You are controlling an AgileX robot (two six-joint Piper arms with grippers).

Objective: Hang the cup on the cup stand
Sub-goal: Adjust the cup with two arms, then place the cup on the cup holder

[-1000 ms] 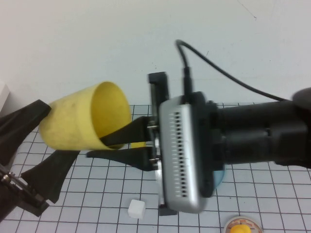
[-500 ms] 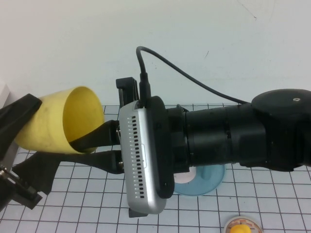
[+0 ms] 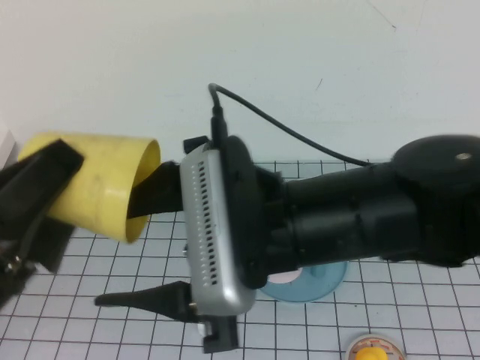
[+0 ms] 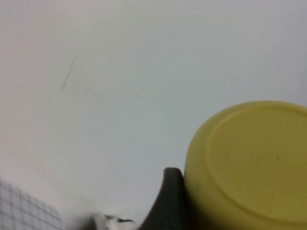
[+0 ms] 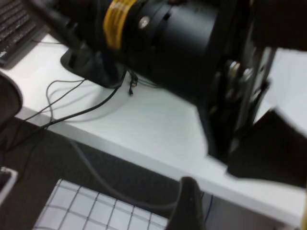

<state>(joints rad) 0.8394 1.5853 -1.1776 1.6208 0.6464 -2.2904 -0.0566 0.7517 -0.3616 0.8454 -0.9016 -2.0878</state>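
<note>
The yellow cup (image 3: 97,184) lies on its side in the air at the left, mouth facing right. My left gripper (image 3: 71,195) is open around it, one black finger (image 3: 41,176) over the top and another below. In the left wrist view the cup's base (image 4: 254,167) sits against a finger (image 4: 168,203). My right gripper (image 3: 124,255) is open. Its upper finger (image 3: 157,196) reaches into the cup's mouth and its lower finger (image 3: 142,300) hangs well below the cup. The blue cup stand base (image 3: 319,283) shows under the right arm. Its pegs are hidden.
A gridded mat (image 3: 420,300) covers the table. A round item with a yellow centre (image 3: 371,351) sits at the front edge. The right arm's body (image 3: 337,217) spans the middle of the high view. A white wall stands behind.
My right gripper has rolled and spread its fingers, letting go of the cup's rim. The cup has shifted left and turned more level, with my left gripper now around it.
</note>
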